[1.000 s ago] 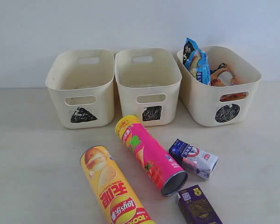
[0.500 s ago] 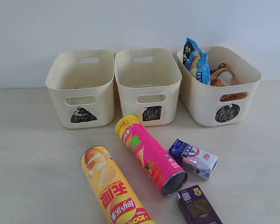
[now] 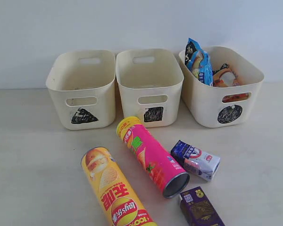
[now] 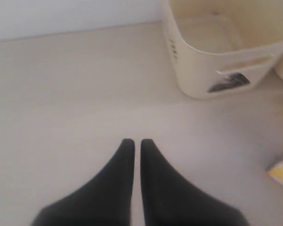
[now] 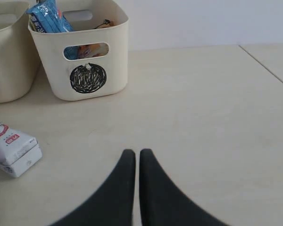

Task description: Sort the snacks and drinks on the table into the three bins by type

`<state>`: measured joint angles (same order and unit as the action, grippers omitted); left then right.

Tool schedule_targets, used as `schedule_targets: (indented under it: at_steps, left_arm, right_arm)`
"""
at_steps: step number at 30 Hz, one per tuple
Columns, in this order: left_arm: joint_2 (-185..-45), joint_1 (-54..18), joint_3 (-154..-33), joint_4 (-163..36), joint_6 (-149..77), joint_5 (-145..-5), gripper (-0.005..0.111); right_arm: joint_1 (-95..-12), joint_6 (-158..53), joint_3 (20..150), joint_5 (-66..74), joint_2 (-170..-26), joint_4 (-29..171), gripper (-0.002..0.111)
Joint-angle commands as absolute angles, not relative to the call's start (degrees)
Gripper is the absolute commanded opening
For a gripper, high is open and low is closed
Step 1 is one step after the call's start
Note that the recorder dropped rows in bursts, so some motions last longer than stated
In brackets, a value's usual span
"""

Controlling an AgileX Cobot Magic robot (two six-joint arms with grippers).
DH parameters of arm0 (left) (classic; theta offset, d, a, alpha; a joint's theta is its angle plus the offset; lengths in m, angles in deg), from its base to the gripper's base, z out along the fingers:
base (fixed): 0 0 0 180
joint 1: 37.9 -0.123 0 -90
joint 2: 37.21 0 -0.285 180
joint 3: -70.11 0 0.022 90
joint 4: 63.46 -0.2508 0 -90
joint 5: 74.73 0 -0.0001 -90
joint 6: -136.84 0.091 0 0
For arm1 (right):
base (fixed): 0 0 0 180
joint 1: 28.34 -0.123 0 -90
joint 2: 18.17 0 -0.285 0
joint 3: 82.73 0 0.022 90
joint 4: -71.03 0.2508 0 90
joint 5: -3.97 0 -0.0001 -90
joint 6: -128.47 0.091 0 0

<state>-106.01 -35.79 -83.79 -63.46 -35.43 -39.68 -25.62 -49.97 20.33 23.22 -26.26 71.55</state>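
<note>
Only my left arm's moved in the last sec: same layout, neither arm in the exterior view. My left fingers (image 4: 132,147) and right fingers (image 5: 132,157) are both pinched shut on nothing, over the bare pale beige table (image 3: 33,155). The blue crinkly noodle packet (image 3: 199,61) and orange packet (image 3: 225,75) sit in the cream plastic circle bin (image 3: 205,106); the triangle bin (image 3: 99,101) and square bin (image 3: 132,101) look empty. In front lie the yellow chip tube (image 3: 114,190), pink tube w/ yellow rim (image 3: 151,157), white-and-blue box carton (image 3: 196,160) and dark purple carton (image 3: 200,209). So my left arm's on the move btwn picks; approx a third done, I'd say.
</note>
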Motion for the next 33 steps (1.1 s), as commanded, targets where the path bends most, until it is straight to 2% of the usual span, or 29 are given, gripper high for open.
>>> schedule_targets:
  at_steps: [1, 16, 18, 21, 27, 30, 33]
  left_arm:
    - [-109.4, -31.0, -87.0, -56.8, -29.8, -31.2, 0.004]
    - [-119.3, -10.2, -87.4, -56.4, -39.2, -32.0, 0.004]
    - [-120.7, -8.5, -87.4, -56.2, -39.9, -32.0, 0.007]
    - [-123.5, -6.1, -87.8, -55.3, -39.9, -32.3, 0.024]
    - [-129.7, -3.3, -90.1, -48.8, -37.6, -32.3, 0.074]
    - [-131.8, -3.3, -90.5, -44.4, -33.1, -32.6, 0.087]
    - [-133.7, -3.3, -91.1, -44.2, -35.5, -32.5, 0.09]
  right_arm:
    - [-25.5, -50.0, 20.1, 23.0, -26.0, 71.4, 0.0]
    - [-25.5, -50.0, 20.1, 23.0, -26.0, 71.4, 0.0]
    - [-25.5, -50.0, 20.1, 23.0, -26.0, 71.4, 0.0]
    - [-25.5, -50.0, 20.1, 23.0, -26.0, 71.4, 0.0]
    - [-25.5, -50.0, 20.1, 23.0, -26.0, 71.4, 0.0]
    - [-25.5, -50.0, 20.1, 23.0, -26.0, 71.4, 0.0]
    - [-25.5, -50.0, 20.1, 23.0, -26.0, 71.4, 0.0]
